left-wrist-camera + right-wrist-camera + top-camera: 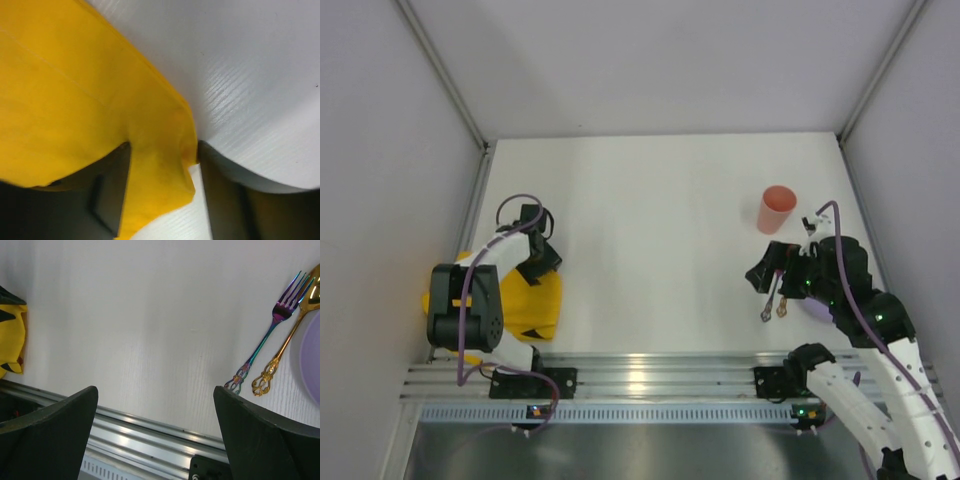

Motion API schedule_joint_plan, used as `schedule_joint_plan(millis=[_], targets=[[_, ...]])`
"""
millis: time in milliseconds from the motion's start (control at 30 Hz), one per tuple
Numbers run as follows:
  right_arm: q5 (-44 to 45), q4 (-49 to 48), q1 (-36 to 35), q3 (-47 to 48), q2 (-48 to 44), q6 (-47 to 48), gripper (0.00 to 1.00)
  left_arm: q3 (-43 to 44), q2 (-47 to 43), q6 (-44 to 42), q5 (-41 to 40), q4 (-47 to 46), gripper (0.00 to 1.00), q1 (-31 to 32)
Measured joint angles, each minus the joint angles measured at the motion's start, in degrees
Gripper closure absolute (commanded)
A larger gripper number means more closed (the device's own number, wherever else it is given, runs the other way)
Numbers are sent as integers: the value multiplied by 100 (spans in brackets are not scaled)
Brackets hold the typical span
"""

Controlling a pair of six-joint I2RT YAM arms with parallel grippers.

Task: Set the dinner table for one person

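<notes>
A rainbow fork (272, 330) and gold spoon (289, 337) lie parallel — beside a lilac plate (312, 360).

A yellow cloth placemat (538, 300) lies crumpled at the lower left of the overhead view. A salmon-pink cup (776, 209) stands upright at the upper right. Below it, a rainbow-tinted fork (270, 335) and a gold spoon (292, 331) lie side by side, just beside a lilac plate (314, 360). A ribbed aluminium rail (650, 378) runs along the bottom.

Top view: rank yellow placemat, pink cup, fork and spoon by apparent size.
1. yellow placemat, partly hidden.
2. pink cup.
3. fork and spoon: look alike, tops hidden, so unranked.
</notes>
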State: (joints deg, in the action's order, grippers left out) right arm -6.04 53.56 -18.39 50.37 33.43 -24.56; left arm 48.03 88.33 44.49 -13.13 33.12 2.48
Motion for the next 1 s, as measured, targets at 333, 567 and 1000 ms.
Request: schedule_joint_plan(millis=[333,567,1000], targets=[[24,2,-24,0,101,0,0,304,319,-22,-199,-111,100,507],[37,13,-26,2,199,-4,0,2280,1906,-514,-275,210,100,2229],[271,243,-31,568,306,-2,0,4994,3530,-1738,662,378,1,5010]])
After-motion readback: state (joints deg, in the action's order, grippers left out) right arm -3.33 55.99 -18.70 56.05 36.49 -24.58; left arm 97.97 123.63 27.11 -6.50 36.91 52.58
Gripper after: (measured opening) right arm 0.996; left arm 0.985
